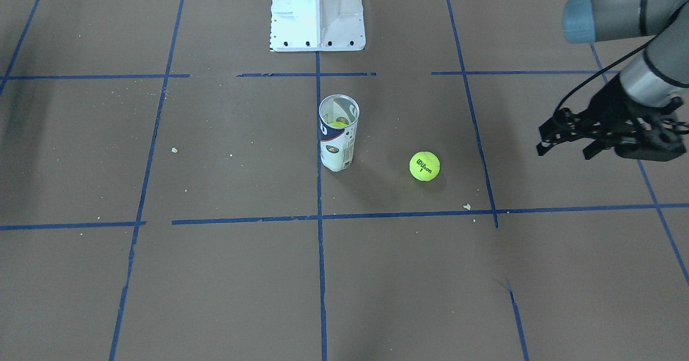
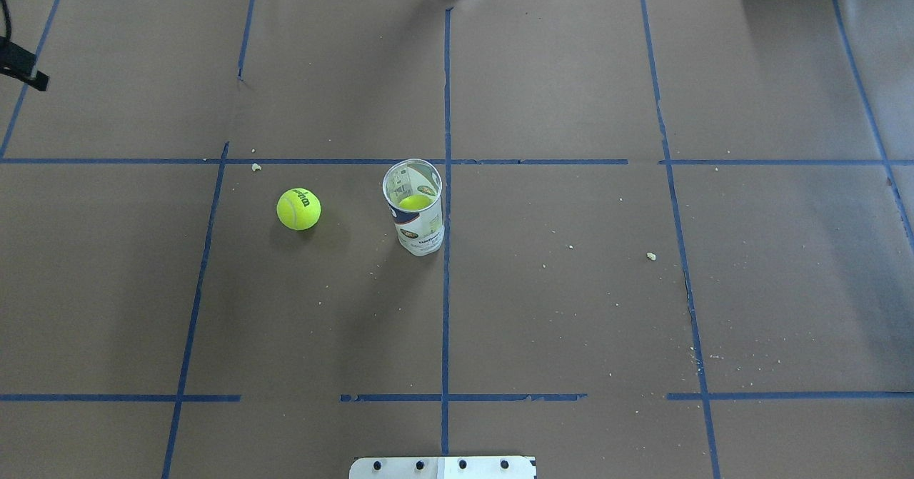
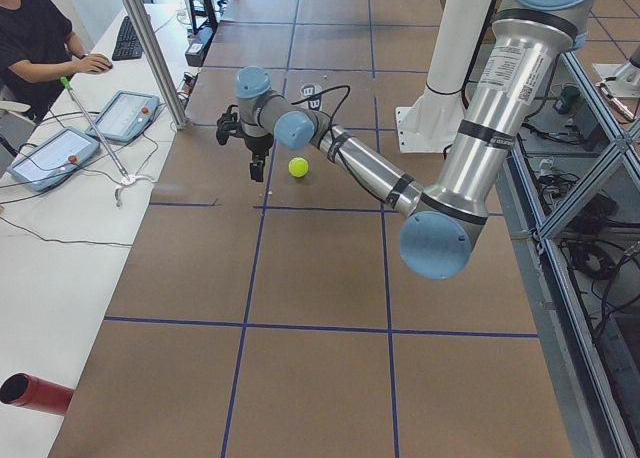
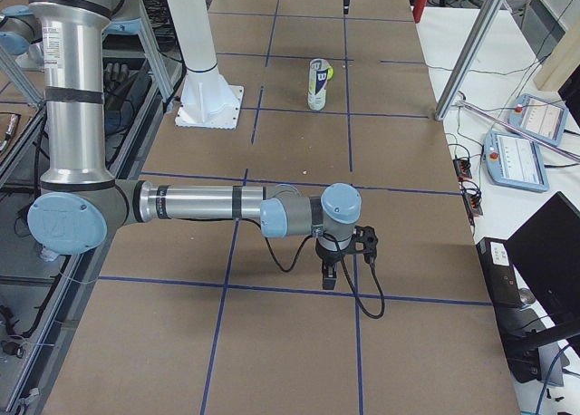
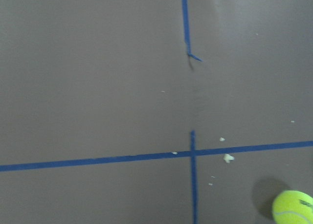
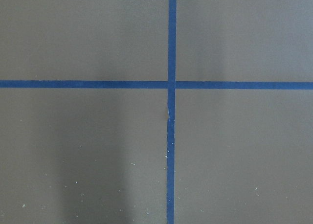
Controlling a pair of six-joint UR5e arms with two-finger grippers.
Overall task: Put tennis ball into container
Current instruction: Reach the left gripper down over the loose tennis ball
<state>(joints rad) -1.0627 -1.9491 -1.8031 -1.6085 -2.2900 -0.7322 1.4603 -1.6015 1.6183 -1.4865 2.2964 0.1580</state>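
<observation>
A bright yellow-green ball printed "Wilson 1" is lying on a brown table, near its middle and a little toward the robot's left end. A clear tube is standing upright just to the ball's right, apart from it, with its mouth open. A second ball is sitting inside the tube.

The left gripper is hanging above the table well to the ball's left, with its jaws looking spread and nothing between them. The right gripper is hovering far off toward the table's right end. It is open.

The step in hand looks like the left arm's reach to the ball. The jaws should be coming straight down astride the ball's widest part and closing gently, since it may roll. The ball is about as wide as the tube, so it needs centring over the mouth. Bumping the rim could tip the tube.
</observation>
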